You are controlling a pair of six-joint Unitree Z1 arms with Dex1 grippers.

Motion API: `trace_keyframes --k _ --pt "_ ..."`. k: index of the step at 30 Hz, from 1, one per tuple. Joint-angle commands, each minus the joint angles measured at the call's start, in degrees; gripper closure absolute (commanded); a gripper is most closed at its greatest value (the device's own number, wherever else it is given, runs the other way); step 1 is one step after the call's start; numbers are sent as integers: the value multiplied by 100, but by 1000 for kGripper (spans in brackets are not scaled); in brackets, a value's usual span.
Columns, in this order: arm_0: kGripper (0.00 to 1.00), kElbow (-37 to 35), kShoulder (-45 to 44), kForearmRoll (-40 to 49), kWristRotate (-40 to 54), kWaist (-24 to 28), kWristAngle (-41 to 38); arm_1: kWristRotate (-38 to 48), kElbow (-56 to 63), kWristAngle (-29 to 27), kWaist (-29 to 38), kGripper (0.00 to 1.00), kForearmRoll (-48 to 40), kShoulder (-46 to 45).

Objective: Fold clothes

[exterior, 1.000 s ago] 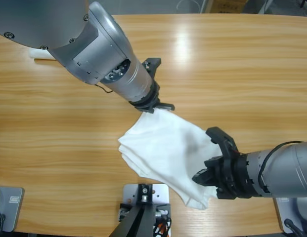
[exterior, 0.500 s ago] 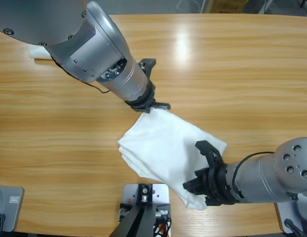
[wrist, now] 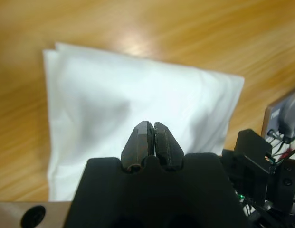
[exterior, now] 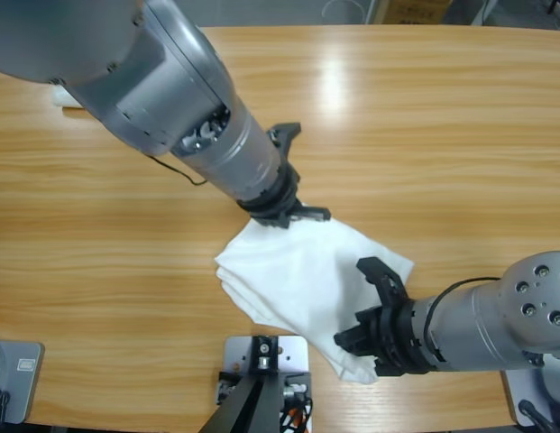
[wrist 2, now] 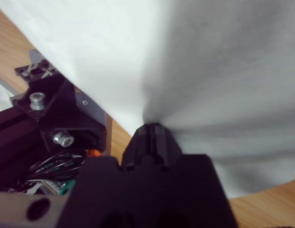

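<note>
— Well, how much of the T-shirt (exterior: 302, 280) can you actually see?

— In the high view it lies folded near the front edge of the surface (exterior: 442, 135), about the middle, one corner stopping short of that edge. Its far corner is hidden under the left gripper (exterior: 293, 209), and its near right part under the right gripper (exterior: 365, 329). No lettering or label shows anywhere.

— And the jaws?

— From above neither pair is readable. The left wrist view shows the left gripper (wrist: 152, 137) with its jaws pressed together and the white cloth (wrist: 137, 99) spread beyond the tips; whether any cloth is caught between them I cannot tell. The right wrist view shows the right gripper (wrist 2: 153, 137) closed, with the fabric (wrist 2: 209, 61) puckering into creases right at the tips, so it is pressing down on the shirt.

— Anything only one view gives?

— The high view alone shows a small white thing (exterior: 68, 99) at the far left of the surface, mostly covered by the left arm (exterior: 153, 81). I cannot make out what it is.
</note>
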Motion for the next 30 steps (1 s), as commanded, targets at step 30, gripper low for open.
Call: trace_keyframes --k 30 --pt "1000 1082 -1169 247 -117 1097 571 -35 246 236 95 1000 235 498"
